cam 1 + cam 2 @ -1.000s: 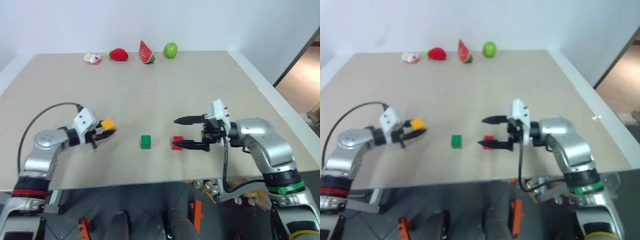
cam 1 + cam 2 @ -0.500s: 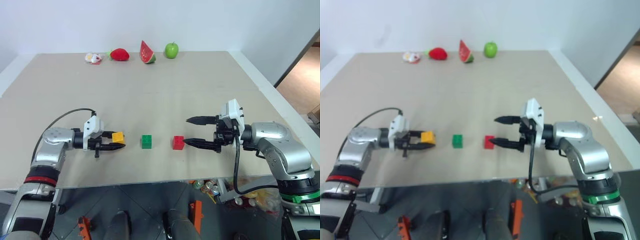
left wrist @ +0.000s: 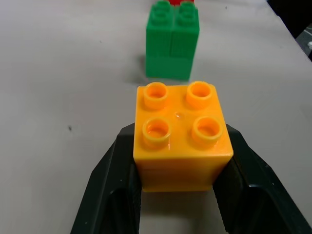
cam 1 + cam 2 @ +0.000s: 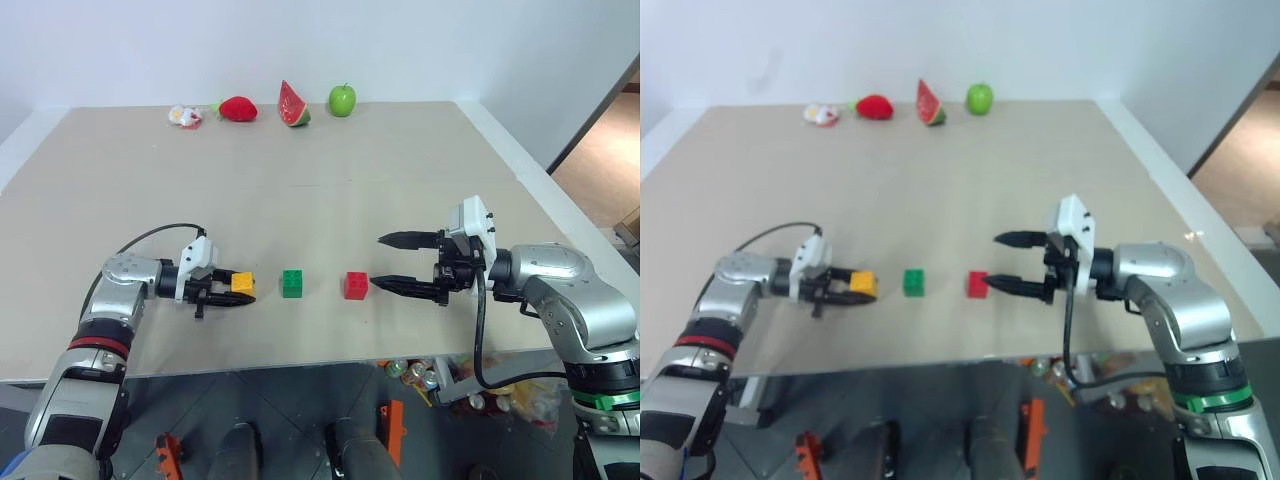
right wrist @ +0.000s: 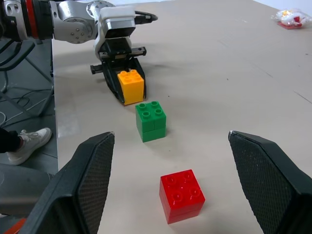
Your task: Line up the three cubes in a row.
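The yellow-orange studded plastic brick cube (image 4: 242, 284) sits pinched between the two black fingers of the left gripper (image 4: 236, 290), jaws closed snugly on its flat side walls, low over the beige tabletop (image 4: 330, 190) near the front edge. I'd guess it is held there, studs up, because that spot carries on the line made by the green studded plastic cube (image 4: 292, 283) just beside it and the red studded plastic cube (image 4: 356, 285) a little further along; all three look close to level with one another. The right gripper (image 4: 400, 262) hangs empty, fingers spread wide and pointing at the red cube without touching it (probably standing clear). The cubes are glossy, hard-edged, with four hollow round studs on top; the gripper fingers (image 5: 92, 170) show a matt, finely textured pad face. The tabletop looks smooth and dull, so a released cube should stay put
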`<act>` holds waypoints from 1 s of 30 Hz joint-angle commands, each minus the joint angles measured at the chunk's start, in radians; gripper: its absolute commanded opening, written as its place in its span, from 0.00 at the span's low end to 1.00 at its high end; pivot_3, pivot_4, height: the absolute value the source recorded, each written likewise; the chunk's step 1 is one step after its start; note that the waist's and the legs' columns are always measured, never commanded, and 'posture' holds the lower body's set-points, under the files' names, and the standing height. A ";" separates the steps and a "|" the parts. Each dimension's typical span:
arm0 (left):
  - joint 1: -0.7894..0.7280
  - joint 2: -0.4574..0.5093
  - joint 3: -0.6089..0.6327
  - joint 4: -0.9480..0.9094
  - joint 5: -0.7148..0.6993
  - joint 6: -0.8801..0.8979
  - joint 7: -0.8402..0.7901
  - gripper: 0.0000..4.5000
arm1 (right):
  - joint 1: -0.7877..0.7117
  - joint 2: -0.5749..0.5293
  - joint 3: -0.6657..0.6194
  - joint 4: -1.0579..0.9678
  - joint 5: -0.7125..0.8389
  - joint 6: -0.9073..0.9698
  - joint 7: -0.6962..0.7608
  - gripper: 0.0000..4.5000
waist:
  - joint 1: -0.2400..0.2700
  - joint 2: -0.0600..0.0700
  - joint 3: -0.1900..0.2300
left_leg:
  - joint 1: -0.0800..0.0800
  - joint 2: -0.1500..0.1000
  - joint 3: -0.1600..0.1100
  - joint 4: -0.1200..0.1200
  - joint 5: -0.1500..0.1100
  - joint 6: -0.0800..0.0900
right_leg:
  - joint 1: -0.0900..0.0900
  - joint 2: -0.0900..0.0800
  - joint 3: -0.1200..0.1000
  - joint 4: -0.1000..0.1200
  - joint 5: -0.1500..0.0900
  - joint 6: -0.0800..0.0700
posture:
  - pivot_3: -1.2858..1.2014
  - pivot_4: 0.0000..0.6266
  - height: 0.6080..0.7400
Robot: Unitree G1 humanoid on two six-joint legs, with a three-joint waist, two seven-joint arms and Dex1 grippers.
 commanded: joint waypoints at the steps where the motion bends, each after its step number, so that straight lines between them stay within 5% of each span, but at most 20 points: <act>1: -0.037 0.026 0.018 0.033 0.011 -0.033 -0.009 0.30 | -0.007 -0.016 -0.036 -0.041 0.020 -0.001 -0.006 0.86 | 0.000 0.000 0.000 | 0.000 0.000 0.000 0.000 0.000 0.000 | 0.000 0.000 0.000 0.000 0.000 0.000 | 0.52 0.24 1.00; 25: -0.046 0.045 0.026 0.120 0.034 -0.102 -0.012 0.30 | -0.029 -0.014 -0.020 -0.021 0.011 -0.009 0.003 0.86 | -0.001 0.000 0.000 | 0.001 0.002 0.000 0.000 0.000 0.000 | 0.000 0.002 0.000 0.000 0.000 0.000 | 0.52 0.24 1.00; 26: -0.044 0.043 0.025 0.118 0.034 -0.099 -0.011 0.54 | -0.028 -0.015 -0.021 -0.021 0.010 -0.010 0.003 0.86 | -0.001 0.000 0.000 | 0.001 0.002 0.000 0.000 0.000 0.000 | 0.000 0.002 0.000 0.000 0.000 0.000 | 0.52 0.24 1.00; 30: -0.038 0.032 0.034 0.103 0.030 -0.095 0.004 0.82 | -0.031 -0.015 -0.021 -0.018 0.009 -0.011 0.005 0.86 | 0.000 0.000 0.000 | 0.000 0.002 0.000 0.000 0.000 0.000 | 0.000 0.002 0.000 0.000 0.000 0.000 | 0.52 0.24 1.00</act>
